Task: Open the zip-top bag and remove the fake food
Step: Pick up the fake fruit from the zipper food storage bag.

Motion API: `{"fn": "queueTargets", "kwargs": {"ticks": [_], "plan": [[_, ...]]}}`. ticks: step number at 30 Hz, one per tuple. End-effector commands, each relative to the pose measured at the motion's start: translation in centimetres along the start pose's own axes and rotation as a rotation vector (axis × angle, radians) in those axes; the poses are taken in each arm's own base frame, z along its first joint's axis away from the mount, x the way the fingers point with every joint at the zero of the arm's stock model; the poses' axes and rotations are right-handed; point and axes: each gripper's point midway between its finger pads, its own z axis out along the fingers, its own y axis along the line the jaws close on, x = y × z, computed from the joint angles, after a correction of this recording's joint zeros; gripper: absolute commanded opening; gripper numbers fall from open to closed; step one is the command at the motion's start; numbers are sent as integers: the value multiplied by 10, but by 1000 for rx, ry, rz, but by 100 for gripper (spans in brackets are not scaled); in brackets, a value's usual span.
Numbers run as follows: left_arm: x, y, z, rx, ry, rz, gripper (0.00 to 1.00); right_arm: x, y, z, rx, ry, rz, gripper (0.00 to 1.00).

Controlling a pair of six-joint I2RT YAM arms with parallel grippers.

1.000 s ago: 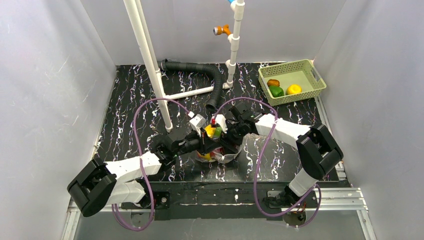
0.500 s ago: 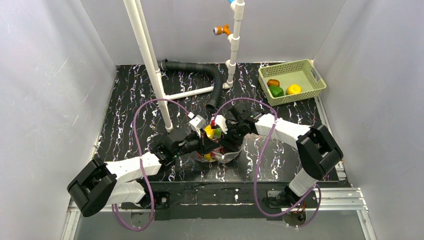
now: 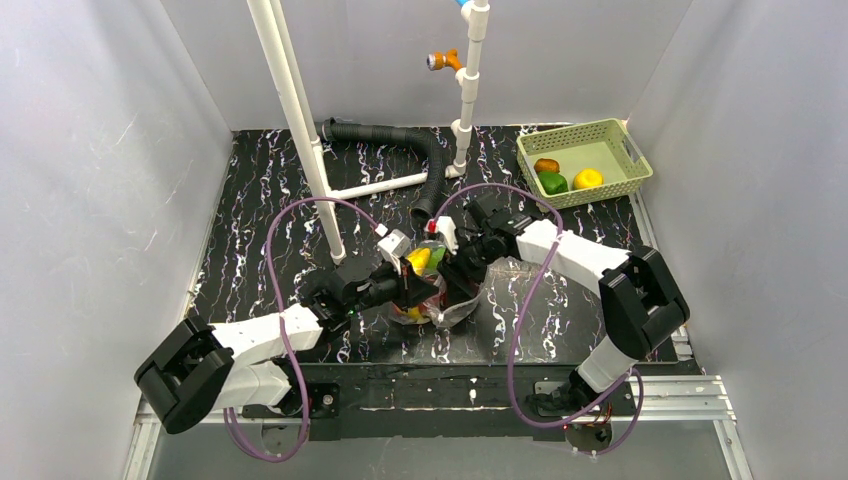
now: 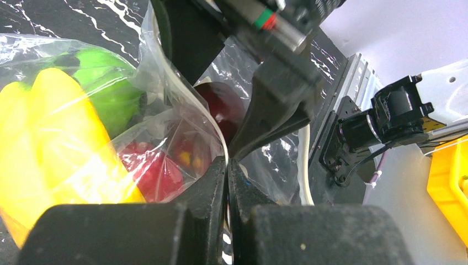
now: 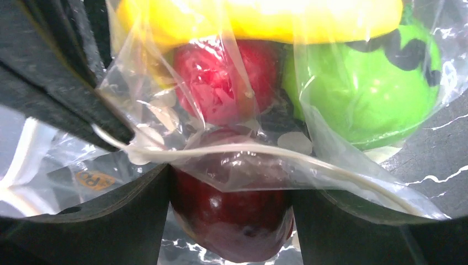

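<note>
**Bag (image 4: 160, 127) lip pinched on the left, apple (image 5: 232, 226) between the right fingers**

Your left gripper (image 4: 227, 164) is clamped tight on the bag's white zip edge. In its wrist view the two fingertips meet with only the plastic strip between them. Your right gripper (image 5: 230, 182) comes in from the opposite side, its tips just beside the left one's. Its fingers stand apart and the dark red apple fills the gap, touching both inner faces, so you are grasping the apple. Clear film and the zip edge drape across the apple and over both right fingers. You cannot tell from these views whether those fingers are inside the bag or squeezing through the plastic.

From above, the bag sits on the black marbled table (image 3: 260, 200), near the front edge and about midway between the two arm bases, crumpled under both grippers. Inside it you can see a yellow piece across the top of the right wrist view. A green ball (image 5: 364, 94) and a round red fruit lie side by side just under the yellow piece, and the apple is nearest the right fingers.

The green basket (image 3: 630, 150) stands at the far right corner of the table, well apart from the bag. It holds a lemon (image 3: 588, 178), a green pepper (image 3: 552, 183) and an orange-brown piece (image 3: 546, 165), close together toward its left end.
</note>
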Motion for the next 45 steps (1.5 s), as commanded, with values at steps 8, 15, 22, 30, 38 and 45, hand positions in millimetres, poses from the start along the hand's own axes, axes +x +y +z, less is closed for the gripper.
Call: {"fn": "queueTargets", "kwargs": {"ticks": [8,15,22,30,38,45], "plan": [[-4,-3,9,24,14,12,0,-50,25,-44,-193,-250,103,19],[-3,-3,11,23,23,7,0,-60,31,-55,-259,-310,136,19],[-1,-2,15,19,37,-9,0,-64,29,-64,-292,-353,171,18],[-2,7,11,-44,37,-6,0,-65,29,-68,-284,-365,160,17],[-9,13,4,-95,22,15,0,-48,6,-58,-154,-288,161,15],[-16,10,2,-98,26,49,0,-55,36,-66,-285,-307,82,14]]}}
